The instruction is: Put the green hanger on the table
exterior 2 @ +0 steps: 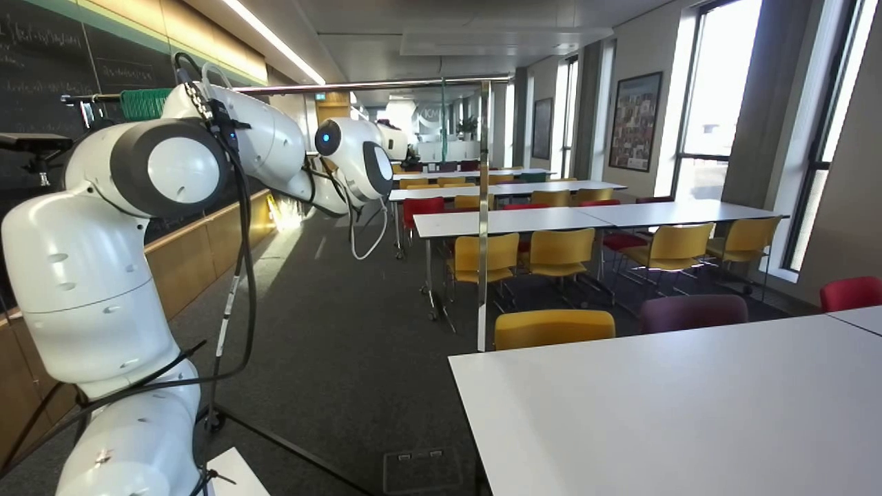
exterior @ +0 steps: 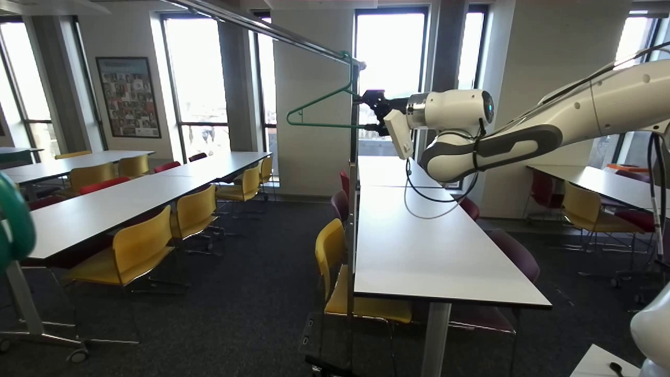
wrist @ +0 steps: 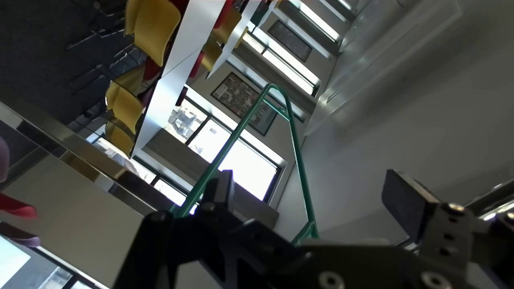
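The green hanger (exterior: pixel 324 125) hangs by its hook near the end of a metal rail in an exterior view. It shows nearly edge-on in an exterior view (exterior 2: pixel 444 117) and runs up the middle of the wrist view (wrist: pixel 296 148). My gripper (exterior: pixel 368 112) is open at the hanger's near corner, one finger above the other. In the wrist view the gripper's fingers (wrist: pixel 312 188) are wide apart. One hanger bar runs between them and the other passes behind the left finger; neither is clamped. The white table (exterior: pixel 419 246) stands below the arm, also in an exterior view (exterior 2: pixel 675 413).
The metal rail (exterior: pixel 282 34) and its upright post (exterior 2: pixel 484 262) stand beside the table, close to the gripper. More green hangers (exterior 2: pixel 143 105) bunch at the rail's far end. A yellow chair (exterior: pixel 335 251) stands at the table's side. Other tables (exterior: pixel 131 196) with chairs stand beyond.
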{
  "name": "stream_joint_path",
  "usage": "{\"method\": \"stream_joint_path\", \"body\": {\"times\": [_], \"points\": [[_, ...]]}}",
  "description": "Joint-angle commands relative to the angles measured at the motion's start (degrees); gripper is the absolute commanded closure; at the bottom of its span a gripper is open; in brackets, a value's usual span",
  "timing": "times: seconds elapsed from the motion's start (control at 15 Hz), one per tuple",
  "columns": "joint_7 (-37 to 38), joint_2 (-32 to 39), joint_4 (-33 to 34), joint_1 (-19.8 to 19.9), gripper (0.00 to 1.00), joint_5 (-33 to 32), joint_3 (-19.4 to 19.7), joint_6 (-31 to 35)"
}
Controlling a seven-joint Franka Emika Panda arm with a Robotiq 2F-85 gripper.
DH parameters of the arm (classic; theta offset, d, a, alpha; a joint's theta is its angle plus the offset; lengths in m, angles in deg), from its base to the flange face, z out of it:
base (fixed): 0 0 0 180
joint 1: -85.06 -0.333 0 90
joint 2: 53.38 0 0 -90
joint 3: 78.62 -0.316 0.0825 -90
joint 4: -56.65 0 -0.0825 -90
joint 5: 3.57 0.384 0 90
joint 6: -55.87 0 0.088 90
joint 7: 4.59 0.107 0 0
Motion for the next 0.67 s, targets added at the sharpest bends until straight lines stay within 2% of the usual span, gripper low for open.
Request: {"method": "stream_joint_path", "body": {"times": [0.0,0.13,0.2,0.27,0.33,0.6], "points": [[-0.5,-0.1,0.5,0.5,0.00,2.7,-0.2,-0.8],[-1.9,-0.7,0.5,1.6,0.00,7.9,-0.2,-0.9],[-6.9,-1.1,0.0,-9.4,0.00,15.2,10.7,-0.7],[-6.6,-1.7,0.0,1.5,0.00,17.3,1.4,-0.1],[-11.1,-2.0,0.4,1.1,0.00,22.9,2.7,-0.1],[-28.6,-3.0,3.7,7.2,0.00,34.8,-0.4,0.0]]}}
